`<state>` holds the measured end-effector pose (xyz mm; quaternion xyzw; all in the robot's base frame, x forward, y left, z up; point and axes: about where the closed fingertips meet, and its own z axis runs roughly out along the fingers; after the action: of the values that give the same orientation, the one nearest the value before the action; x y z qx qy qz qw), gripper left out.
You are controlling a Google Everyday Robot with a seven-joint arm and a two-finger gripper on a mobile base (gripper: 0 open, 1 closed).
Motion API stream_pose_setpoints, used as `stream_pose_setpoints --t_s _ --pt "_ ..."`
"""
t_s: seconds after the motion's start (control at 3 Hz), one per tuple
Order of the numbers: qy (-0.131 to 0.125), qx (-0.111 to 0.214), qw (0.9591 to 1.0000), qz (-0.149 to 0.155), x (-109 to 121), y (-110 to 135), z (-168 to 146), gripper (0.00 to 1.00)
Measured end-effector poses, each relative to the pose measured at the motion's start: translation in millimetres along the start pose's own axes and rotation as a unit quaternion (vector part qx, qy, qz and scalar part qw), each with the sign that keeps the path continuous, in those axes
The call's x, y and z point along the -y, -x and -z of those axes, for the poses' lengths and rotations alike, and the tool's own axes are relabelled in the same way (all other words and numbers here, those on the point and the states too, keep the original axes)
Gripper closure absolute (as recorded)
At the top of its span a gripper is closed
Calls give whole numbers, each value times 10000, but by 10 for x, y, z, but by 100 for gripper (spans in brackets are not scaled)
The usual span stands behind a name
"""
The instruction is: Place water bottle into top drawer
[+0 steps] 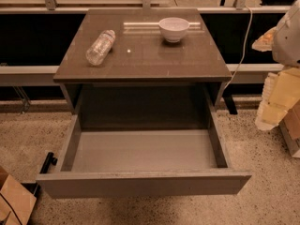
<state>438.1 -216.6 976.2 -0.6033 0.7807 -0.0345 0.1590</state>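
The water bottle (100, 47) is clear crinkled plastic and lies on its side on the left part of the brown cabinet top (140, 62), cap pointing to the back right. The top drawer (140, 184) is pulled wide open below, and its grey floor (143, 150) is bare. My gripper (277, 96) is at the right edge of the view, beside the drawer's right side. It hangs below the white arm (287, 32), well away from the bottle, with nothing seen in it.
A white bowl (174, 28) stands at the back right of the cabinet top. A white cable (243, 46) hangs behind the cabinet's right side. A cardboard box (14, 203) sits on the speckled floor at the lower left. A low rail runs behind.
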Motion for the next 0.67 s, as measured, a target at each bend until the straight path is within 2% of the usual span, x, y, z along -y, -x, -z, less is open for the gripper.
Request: stream_pose_setpoints --t_s 0.33,0.67 --pt "-15 12 10000 -1 3 7 6 0" --pt "-86 435 9990 42 73 236 18 0"
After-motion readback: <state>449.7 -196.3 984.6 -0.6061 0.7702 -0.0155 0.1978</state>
